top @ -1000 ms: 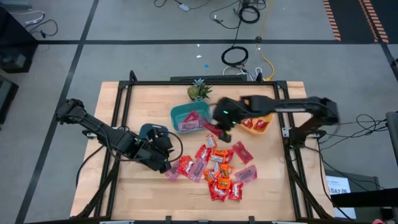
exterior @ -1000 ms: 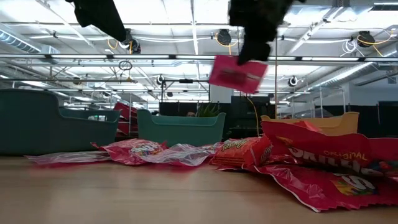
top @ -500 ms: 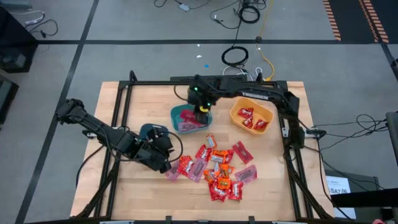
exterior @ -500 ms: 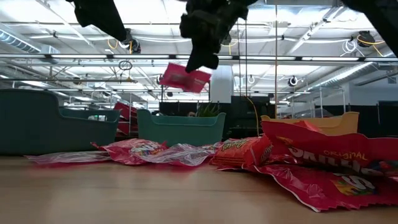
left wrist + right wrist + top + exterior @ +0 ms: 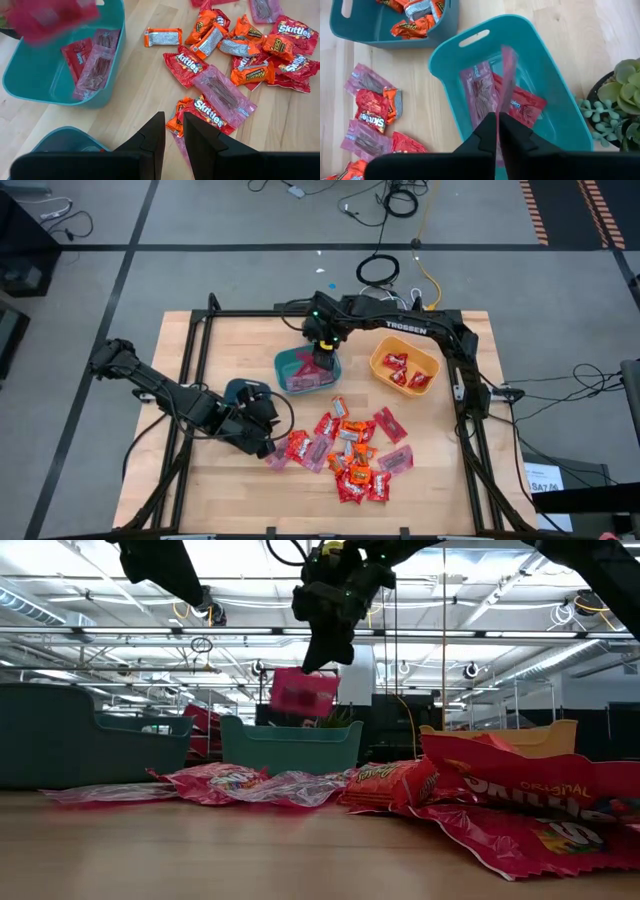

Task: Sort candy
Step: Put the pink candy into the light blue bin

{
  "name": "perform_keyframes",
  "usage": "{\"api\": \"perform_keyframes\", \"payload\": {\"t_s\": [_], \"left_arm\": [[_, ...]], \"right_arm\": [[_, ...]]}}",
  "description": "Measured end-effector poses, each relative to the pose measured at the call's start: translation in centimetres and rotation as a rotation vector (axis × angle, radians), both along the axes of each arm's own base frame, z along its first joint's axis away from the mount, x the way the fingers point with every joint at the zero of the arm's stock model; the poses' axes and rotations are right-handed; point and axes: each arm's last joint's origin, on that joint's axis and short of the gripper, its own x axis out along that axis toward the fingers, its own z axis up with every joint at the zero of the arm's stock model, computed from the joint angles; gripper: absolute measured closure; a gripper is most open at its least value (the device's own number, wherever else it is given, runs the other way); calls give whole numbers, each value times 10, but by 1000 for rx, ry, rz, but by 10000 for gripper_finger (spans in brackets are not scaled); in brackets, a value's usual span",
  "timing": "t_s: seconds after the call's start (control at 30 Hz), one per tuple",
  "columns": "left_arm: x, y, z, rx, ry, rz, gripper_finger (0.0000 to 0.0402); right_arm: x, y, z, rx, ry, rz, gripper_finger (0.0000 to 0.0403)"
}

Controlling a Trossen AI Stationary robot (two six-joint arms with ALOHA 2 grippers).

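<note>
Right claw pinched on pink candy above teal bowl.

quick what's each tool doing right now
left tool: empty, fingers slightly apart, by the pile.
right tool: shut on a pink candy over the teal bowl.

Table: light wood, smooth, matt, visible grain; teal bowl: smooth moulded plastic, slight sheen; orange bowl: same plastic; candy: glossy crinkled film wrappers, some translucent pink; frame: black metal, matt.
</note>
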Motion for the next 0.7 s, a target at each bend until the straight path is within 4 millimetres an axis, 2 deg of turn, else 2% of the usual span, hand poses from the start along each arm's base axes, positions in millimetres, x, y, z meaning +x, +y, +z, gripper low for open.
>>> {"api": "perform_keyframes", "payload": {"t_s": [0.3,0.43,0.7], "left_arm": [[0,0,0,0,0,0,322],[0,0,0,0,0,0,322],[0,0,0,0,0,0,322]], "right_arm": [[-2,-3,3,4,-8,-28,322],[-9,-5,7,19,24,-43,296],[-34,-1,32,44,59,-54,280]]}}
